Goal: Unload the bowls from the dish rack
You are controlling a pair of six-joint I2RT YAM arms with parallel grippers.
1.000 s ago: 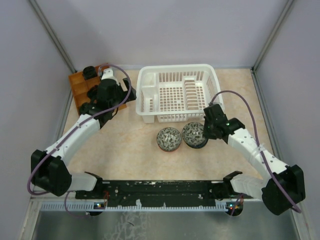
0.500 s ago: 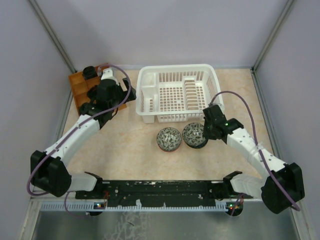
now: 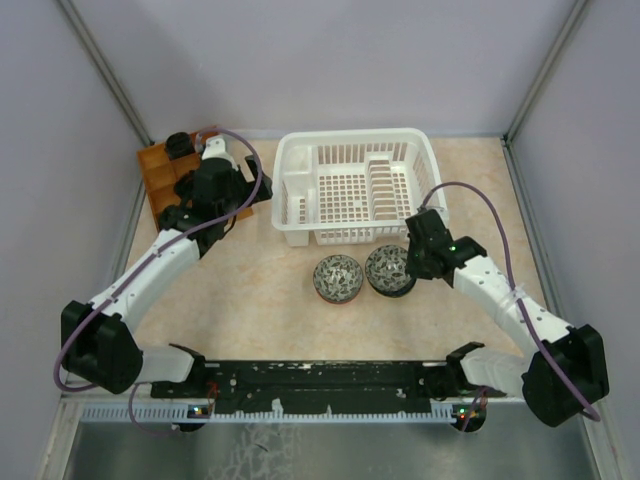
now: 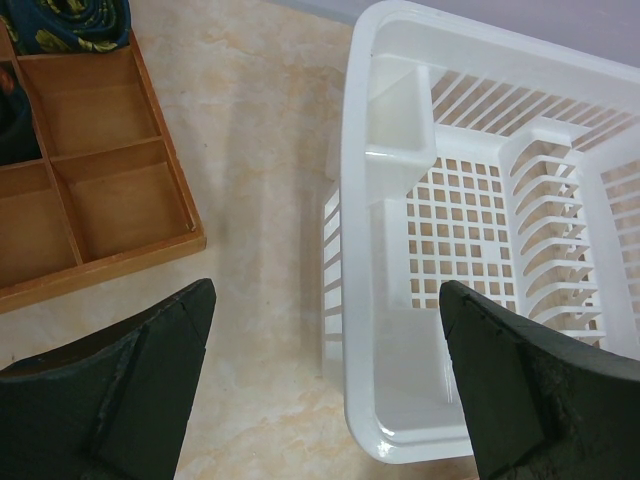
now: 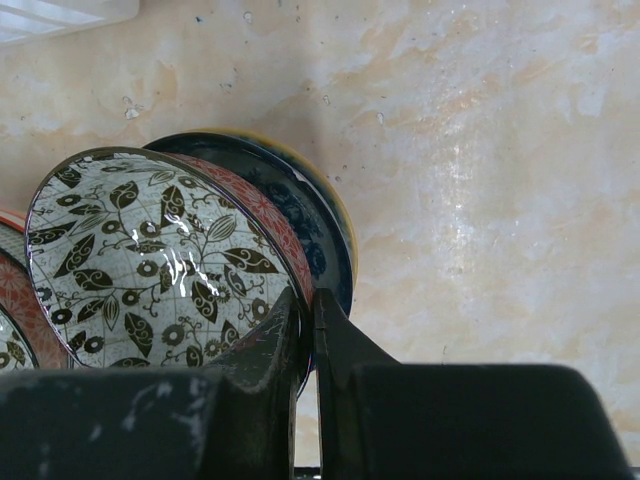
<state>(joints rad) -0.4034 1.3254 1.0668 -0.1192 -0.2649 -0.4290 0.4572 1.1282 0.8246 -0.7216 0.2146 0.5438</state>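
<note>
your right gripper (image 5: 305, 335) pinches the rim of the leaf-patterned bowl (image 5: 150, 250), tilted inside a darker bowl (image 5: 320, 215), lower centre of the overhead view, beside a second patterned bowl (image 3: 337, 277), just below the dish rack (image 3: 345, 137). your left gripper (image 4: 325, 300), upper left, is spread wide.

Bare worktop (image 4: 262, 150) is running between the wooden tray (image 4: 110, 205) and the dish rack (image 4: 356, 200) (the left claw (image 4: 325, 290) is hanging open above it). Two bowls (image 3: 338, 278) are crowding the rack's near wall, the right claw (image 5: 305, 322) pinching one.
</note>
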